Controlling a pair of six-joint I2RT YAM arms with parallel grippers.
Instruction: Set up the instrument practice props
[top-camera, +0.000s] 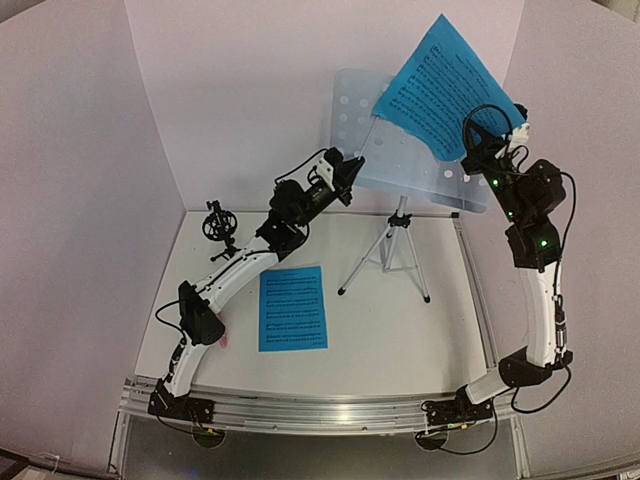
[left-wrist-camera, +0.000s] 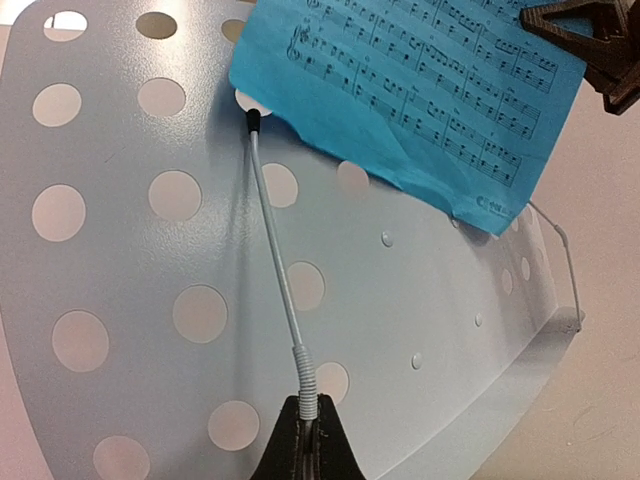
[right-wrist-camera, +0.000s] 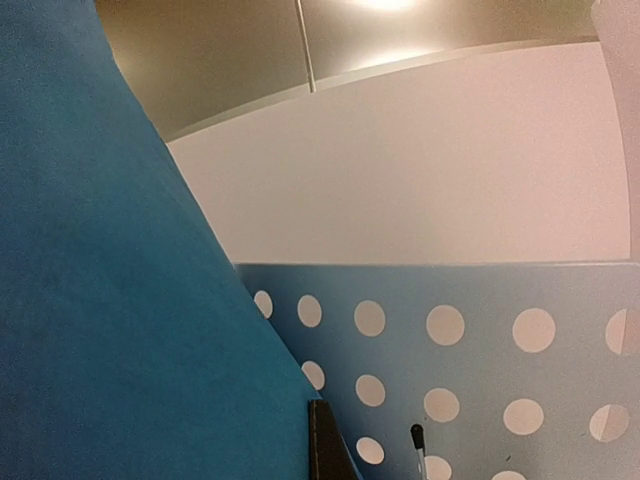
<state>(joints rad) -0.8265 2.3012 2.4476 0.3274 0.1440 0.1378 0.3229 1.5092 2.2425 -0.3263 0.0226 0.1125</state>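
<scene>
The pale blue perforated music stand (top-camera: 395, 150) stands on its silver tripod (top-camera: 393, 250) at the back. My left gripper (top-camera: 352, 172) is shut on the spring base of the stand's thin wire page arm (left-wrist-camera: 275, 260); in the left wrist view the jaws (left-wrist-camera: 308, 408) pinch it. My right gripper (top-camera: 474, 146) is shut on a blue sheet-music page (top-camera: 445, 82) and holds it tilted in front of the stand's upper right; the page fills the left of the right wrist view (right-wrist-camera: 120, 300). The second page (top-camera: 292, 307) lies flat on the table. The black mic holder (top-camera: 217, 225) stands at the left. Only a sliver of the pink microphone (top-camera: 223, 340) shows under my left elbow.
White walls close the back and both sides. The tripod legs spread over the table's back middle. A metal rail (top-camera: 320, 412) runs along the near edge with both arm bases on it.
</scene>
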